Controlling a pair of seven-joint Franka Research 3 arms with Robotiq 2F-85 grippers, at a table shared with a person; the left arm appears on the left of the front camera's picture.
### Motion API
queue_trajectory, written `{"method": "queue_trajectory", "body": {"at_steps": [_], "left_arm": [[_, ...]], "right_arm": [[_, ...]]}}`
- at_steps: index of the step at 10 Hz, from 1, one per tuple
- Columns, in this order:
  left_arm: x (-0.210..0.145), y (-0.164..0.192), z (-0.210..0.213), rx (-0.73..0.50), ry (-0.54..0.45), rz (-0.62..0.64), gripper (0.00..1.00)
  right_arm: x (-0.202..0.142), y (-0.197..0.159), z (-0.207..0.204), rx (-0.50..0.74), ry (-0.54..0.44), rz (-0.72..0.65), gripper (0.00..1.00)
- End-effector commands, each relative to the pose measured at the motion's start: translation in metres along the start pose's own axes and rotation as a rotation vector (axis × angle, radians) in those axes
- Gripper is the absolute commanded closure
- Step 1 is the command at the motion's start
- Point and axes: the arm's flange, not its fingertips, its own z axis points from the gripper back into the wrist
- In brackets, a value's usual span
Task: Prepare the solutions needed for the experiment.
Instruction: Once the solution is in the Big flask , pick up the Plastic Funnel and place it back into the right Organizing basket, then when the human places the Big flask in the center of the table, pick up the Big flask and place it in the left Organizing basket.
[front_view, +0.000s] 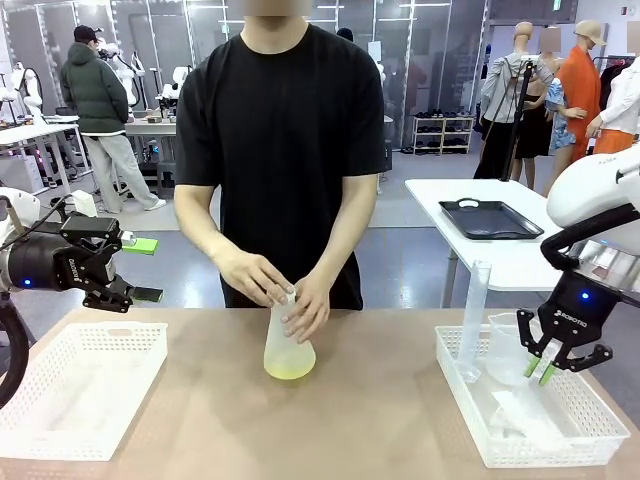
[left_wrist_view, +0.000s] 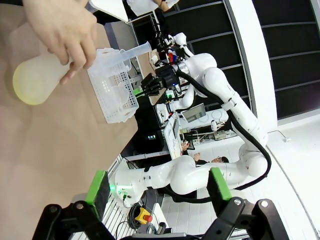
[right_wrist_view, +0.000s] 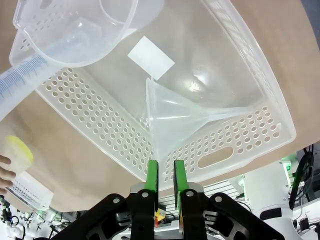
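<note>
The solutions (front_view: 289, 368) are a little pale yellow liquid at the bottom of a frosted conical flask (front_view: 288, 345) standing mid-table; the person's two hands (front_view: 262, 280) clasp its neck. The flask (left_wrist_view: 35, 80) also appears under a hand in the left wrist view, and at the edge of the right wrist view as the flask (right_wrist_view: 15, 155). My left gripper (front_view: 145, 270) hovers open and empty above the left basket, far from the flask; its fingers show at the bottom of the left wrist view. My right gripper (front_view: 540, 370) hangs over the right basket, jaws a narrow gap apart with nothing between them (right_wrist_view: 166, 172).
A white perforated basket (front_view: 80, 390) sits at the left. The right basket (front_view: 600, 440) holds a tall measuring cylinder (front_view: 473, 320), a clear handled beaker (front_view: 505, 345) and a clear funnel (right_wrist_view: 175, 115) lying on its side just beyond my right fingertips. Bare tabletop lies between the baskets around the flask.
</note>
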Motion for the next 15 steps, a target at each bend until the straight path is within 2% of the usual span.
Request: {"method": "queue_trajectory", "body": {"at_steps": [1, 11, 13, 15], "left_arm": [[0.001, -0.002, -0.001, -0.026, -0.011, 0.009, 0.0], [0.001, -0.002, -0.001, -0.026, -0.011, 0.009, 0.0], [0.001, -0.002, -0.001, -0.026, -0.011, 0.009, 0.0], [0.001, -0.002, -0.001, -0.026, -0.011, 0.009, 0.0]], "right_arm": [[-0.001, 0.0, 0.0, 0.006, 0.007, 0.013, 0.81], [0.0, 0.0, 0.0, -0.001, 0.002, 0.0, 0.81], [-0.038, 0.011, 0.023, 0.091, -0.11, 0.079, 0.81], [-0.07, 0.016, 0.043, 0.239, -0.196, 0.185, 0.81]]}}
